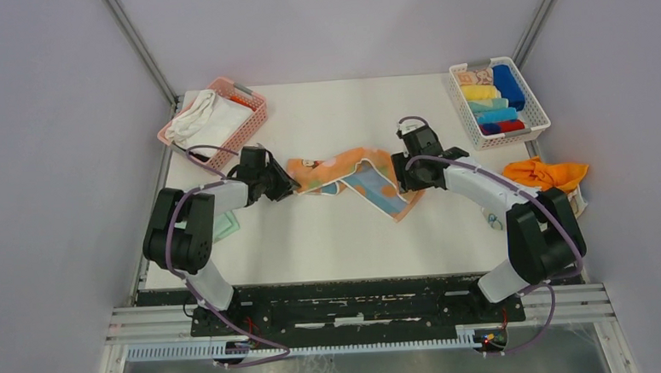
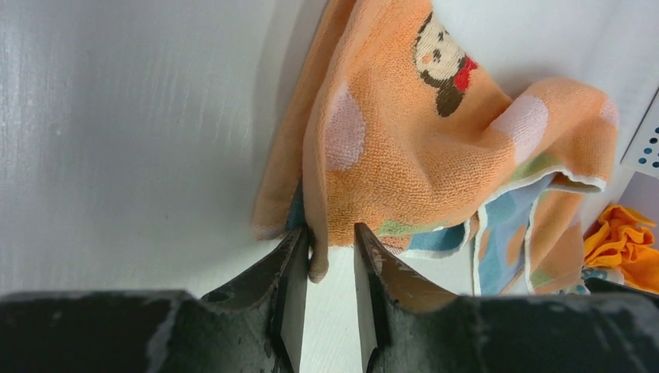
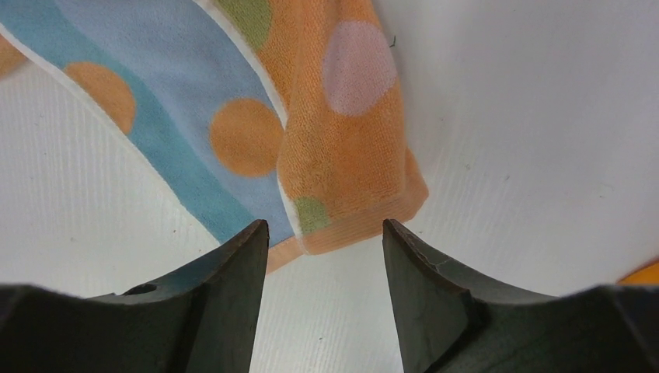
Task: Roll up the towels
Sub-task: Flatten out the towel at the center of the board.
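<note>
The towel [image 1: 354, 173] is lying crumpled mid-table [image 1: 330, 242], stretched between both grippers. I am judging this as the spreading step; no rolling is begun. My left gripper [image 2: 330, 233] is sitting around a folded edge; whether it is pinching, I cannot tell. My right gripper [image 3: 322, 227] is gaping at the opposite corner and is needing to close there next. Only the top view is showing the whole cloth.

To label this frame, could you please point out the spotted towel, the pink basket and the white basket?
spotted towel [image 1: 347, 162], top view, orange middle band.
pink basket [image 1: 251, 125], top view, right wall.
white basket [image 1: 463, 104], top view, left wall.
</note>
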